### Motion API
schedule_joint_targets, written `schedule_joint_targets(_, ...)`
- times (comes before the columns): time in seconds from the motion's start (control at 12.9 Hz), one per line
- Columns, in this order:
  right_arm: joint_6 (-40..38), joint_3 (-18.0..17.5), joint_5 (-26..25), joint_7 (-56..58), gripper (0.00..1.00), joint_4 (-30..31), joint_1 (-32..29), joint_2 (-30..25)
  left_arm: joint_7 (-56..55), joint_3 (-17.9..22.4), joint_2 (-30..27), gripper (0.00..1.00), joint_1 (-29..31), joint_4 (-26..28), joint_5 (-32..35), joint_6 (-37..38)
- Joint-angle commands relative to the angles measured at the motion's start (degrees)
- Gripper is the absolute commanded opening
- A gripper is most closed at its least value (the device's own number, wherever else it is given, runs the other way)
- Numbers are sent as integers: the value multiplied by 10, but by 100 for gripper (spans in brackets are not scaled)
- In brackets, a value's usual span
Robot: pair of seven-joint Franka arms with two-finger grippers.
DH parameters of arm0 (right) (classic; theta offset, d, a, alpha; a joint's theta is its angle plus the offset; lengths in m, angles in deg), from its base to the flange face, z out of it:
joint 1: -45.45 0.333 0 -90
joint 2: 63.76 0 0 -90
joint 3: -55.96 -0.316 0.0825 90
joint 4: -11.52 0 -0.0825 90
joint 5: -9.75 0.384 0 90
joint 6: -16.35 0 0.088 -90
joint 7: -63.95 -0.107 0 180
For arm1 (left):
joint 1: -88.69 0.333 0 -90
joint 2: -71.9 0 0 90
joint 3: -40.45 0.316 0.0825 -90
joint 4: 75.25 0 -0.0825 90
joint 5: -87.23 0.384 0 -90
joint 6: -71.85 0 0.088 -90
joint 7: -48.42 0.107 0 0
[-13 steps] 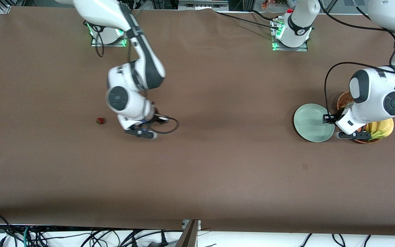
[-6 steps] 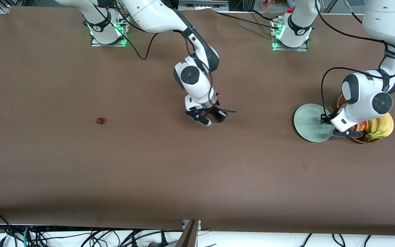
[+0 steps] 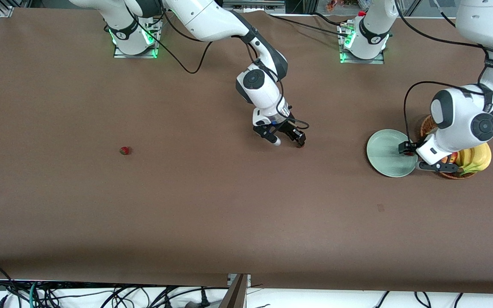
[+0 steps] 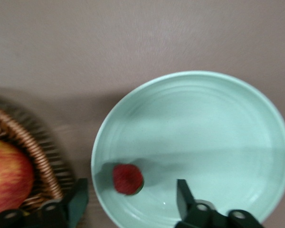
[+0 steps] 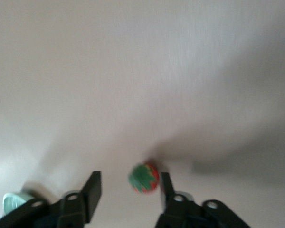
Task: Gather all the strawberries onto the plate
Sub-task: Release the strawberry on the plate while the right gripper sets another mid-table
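The pale green plate (image 3: 385, 154) lies beside the wicker basket at the left arm's end of the table. One strawberry (image 4: 128, 179) rests inside the plate (image 4: 204, 123) near its rim. My left gripper (image 4: 130, 199) hangs open just above that strawberry, one finger on each side. My right gripper (image 3: 288, 140) is over the bare middle of the table. It is open, and a second strawberry (image 5: 144, 178) sits loose close to one finger of that right gripper (image 5: 128, 190). A third strawberry (image 3: 124, 150) lies alone toward the right arm's end.
The brown wicker basket (image 3: 458, 174) holds a red-yellow apple (image 4: 7, 175) and bananas (image 3: 476, 157), and it sits just short of the plate's side. Cables trail from both wrists. Brown tabletop stretches between the right gripper and the plate.
My right arm swung from beside the lone strawberry to the table's middle and its fingers parted. My left gripper stayed over the plate's rim and opened; a strawberry now lies in the plate.
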State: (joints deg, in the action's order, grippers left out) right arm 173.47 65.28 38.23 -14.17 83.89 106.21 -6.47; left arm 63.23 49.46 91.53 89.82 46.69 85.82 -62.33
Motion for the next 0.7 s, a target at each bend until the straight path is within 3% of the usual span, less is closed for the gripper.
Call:
schedule_joint_targets(0.0,-162,50,-15,41,80,-11,-19,-42,-1,1,-59,100,-8,8,-22,31)
schedule_joint_targets(0.23,-358,67,-16,216,80,-7,-76,-114,-52,-24,-73,100,-13,10,-21,48)
schedule_joint_targets(0.46,-532,174,-19,419,80,1,-85,-140,-188,-116,-79,100,-15,9,-21,47)
schedule_joint_targets(0.62,-566,250,-24,572,80,48,-84,-154,-293,-190,-72,100,-18,0,-14,40)
